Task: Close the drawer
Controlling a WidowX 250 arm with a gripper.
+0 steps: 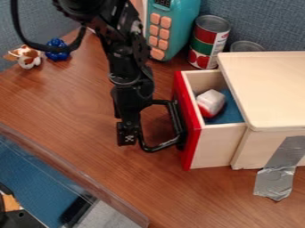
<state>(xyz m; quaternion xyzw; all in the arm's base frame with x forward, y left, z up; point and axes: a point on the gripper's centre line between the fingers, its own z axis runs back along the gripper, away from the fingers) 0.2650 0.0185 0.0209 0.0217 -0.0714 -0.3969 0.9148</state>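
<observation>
My gripper (127,131) hangs just left of the drawer's red front, low over the table and against the outer side of the black handle (164,146). Whether it touches the handle, I cannot tell. The drawer (213,144) stands partly pulled out to the left of its pale wooden cabinet (268,89). Inside, on a blue lining, lies a small white and red object (211,102).
Behind the drawer stand a red and green can (208,42), a second can (245,46) and a teal toy (173,26). Two small figures (28,56) are at the back left. Grey tape (280,171) holds the cabinet. A clear edge (71,171) crosses the lower left.
</observation>
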